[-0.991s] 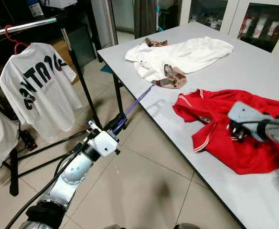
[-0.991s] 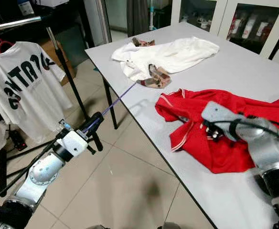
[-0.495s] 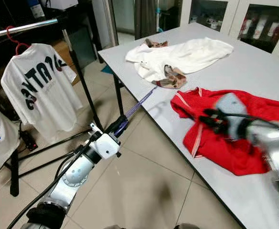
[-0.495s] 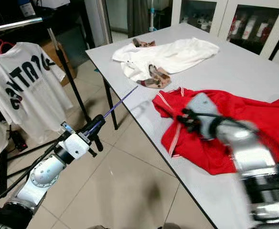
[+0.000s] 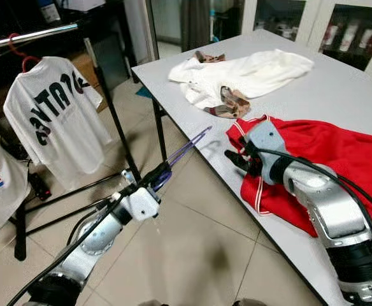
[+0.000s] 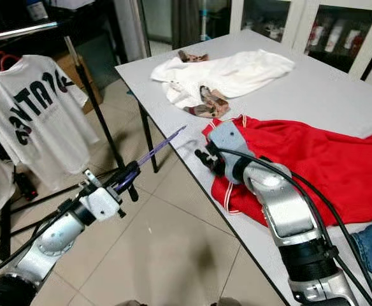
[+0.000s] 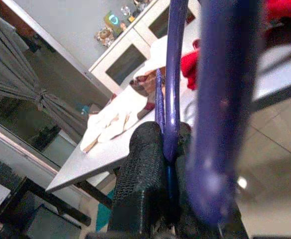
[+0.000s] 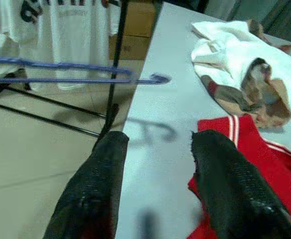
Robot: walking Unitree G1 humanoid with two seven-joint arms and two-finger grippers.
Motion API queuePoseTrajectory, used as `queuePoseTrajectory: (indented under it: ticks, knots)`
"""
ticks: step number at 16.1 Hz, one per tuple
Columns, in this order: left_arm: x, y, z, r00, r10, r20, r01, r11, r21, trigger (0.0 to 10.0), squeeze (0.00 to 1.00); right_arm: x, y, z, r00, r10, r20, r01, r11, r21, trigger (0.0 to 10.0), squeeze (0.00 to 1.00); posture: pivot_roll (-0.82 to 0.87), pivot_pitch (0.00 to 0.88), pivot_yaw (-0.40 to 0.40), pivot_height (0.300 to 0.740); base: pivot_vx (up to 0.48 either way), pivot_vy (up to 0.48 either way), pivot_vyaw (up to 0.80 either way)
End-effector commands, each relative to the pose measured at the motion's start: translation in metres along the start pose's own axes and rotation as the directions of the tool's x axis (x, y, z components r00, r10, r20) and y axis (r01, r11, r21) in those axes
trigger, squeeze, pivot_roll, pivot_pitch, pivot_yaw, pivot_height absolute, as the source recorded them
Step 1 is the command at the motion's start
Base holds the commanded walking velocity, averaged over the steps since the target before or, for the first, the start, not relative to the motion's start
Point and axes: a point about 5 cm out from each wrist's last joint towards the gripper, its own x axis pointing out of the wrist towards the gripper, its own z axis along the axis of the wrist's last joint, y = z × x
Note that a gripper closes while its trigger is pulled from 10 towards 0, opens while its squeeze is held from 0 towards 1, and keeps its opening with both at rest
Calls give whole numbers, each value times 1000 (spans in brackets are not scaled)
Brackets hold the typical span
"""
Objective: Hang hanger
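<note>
Purple and slender, the hanger is clamped between the closed fingers of the left gripper, which is held above the tiled floor beside the grey table, with the hanger tip pointed up toward the table edge. The right gripper is positioned over the near table edge at the collar of the red shirt, its fingers spread wide and gripping nothing. A white printed T-shirt is suspended on a red hanger from the metal rail at the left, and a white garment is laid farther back on the table.
</note>
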Motion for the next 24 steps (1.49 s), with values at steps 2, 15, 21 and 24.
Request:
queuePoseTrajectory:
  ticks: [2,15,21,24]
  knots:
    - [-6,-2,-5,999,-32,-20,32,999,41,10000,0,-1,4,-3,999,-35,-37,35,999,-17,10000,906,-112,0,103,736,0,0,0]
    - [2,-3,-1,1000,-27,7,27,998,54,10000,0,-5,13,-67,941,-193,-279,221,973,70,0,0,-125,0,104,736,0,0,0]
    - [-3,0,-1,996,-92,20,90,993,79,10000,0,0,4,-62,981,-53,-184,109,946,307,0,0,-124,0,105,736,0,0,0]
    - [-8,4,-2,993,-113,15,111,988,105,10000,0,3,9,-50,994,75,-75,-33,892,451,0,0,-114,0,101,736,0,0,0]
